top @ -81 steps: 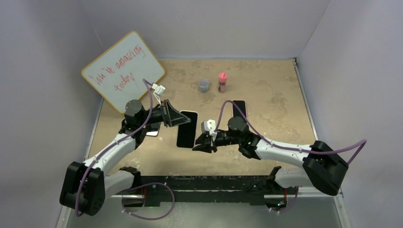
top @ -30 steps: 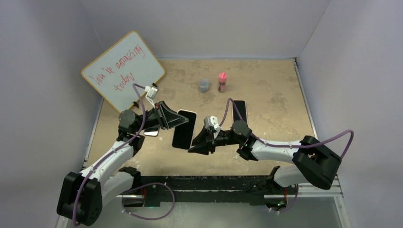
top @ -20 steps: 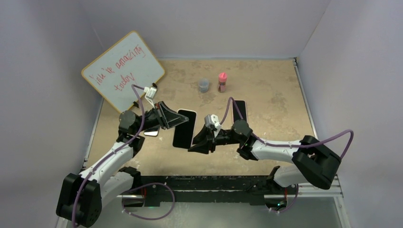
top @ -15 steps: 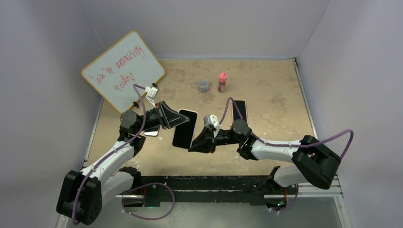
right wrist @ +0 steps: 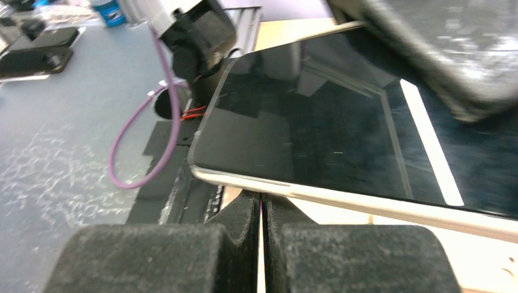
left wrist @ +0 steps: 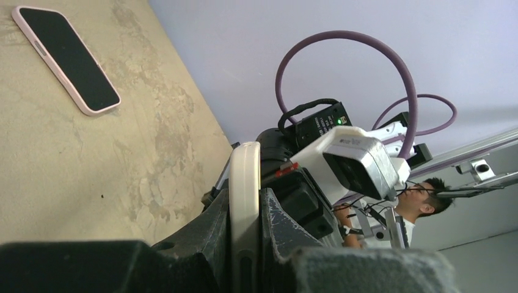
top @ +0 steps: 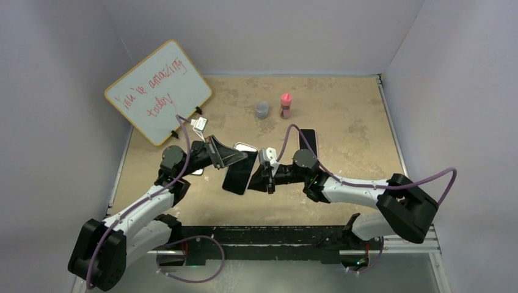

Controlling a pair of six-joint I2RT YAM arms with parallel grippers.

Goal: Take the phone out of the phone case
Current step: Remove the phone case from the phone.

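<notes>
- Since a second ago the left hand [top: 227, 157] has tilted; clamped on the rim of the phone case [left wrist: 244, 201], it braces that above the bench [top: 354, 128].
- Between the arms, the phone [right wrist: 317, 128] seems still seated in it.
- The right hand [top: 266, 177] has closed together, empty, tips under the phone's edge, probably to lever it out.

The phone [right wrist: 305, 134] looks glossy, the case [left wrist: 244, 189] matt plastic, the tabletop [top: 348, 122] rough.
</notes>
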